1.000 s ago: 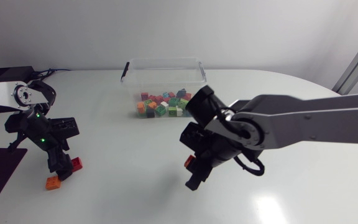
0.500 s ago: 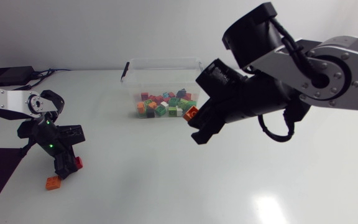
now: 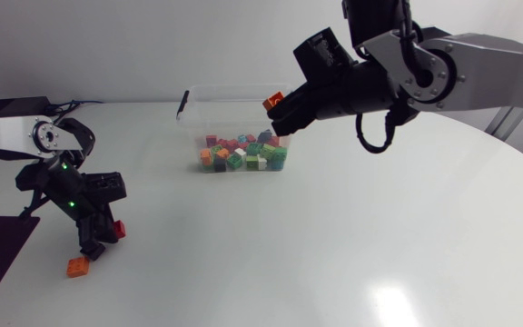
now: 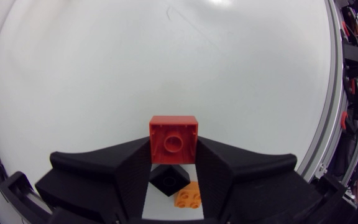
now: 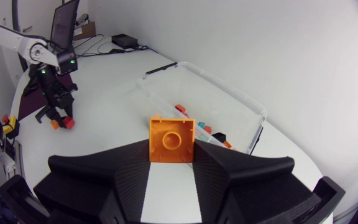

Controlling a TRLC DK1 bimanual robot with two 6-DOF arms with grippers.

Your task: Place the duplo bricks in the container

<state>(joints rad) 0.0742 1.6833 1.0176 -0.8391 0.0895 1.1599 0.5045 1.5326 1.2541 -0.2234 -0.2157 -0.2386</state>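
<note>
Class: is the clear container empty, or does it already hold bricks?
Partly filled: coloured bricks lie piled in the container, across its bottom.

White table [image 3: 334, 245]. Clear container [image 3: 240, 92], upper centre, holds multicoloured bricks [image 3: 243, 153]. Black right gripper [image 3: 278, 109] pinches orange brick [image 3: 273, 101]; black left gripper [image 3: 107, 234] pinches red brick [image 3: 117, 229].

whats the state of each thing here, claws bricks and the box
left claw, shut on red brick
right claw, shut on held orange brick
container, open, no lid, bricks inside
loose orange brick, lying on table
black brick, lying on table
</note>
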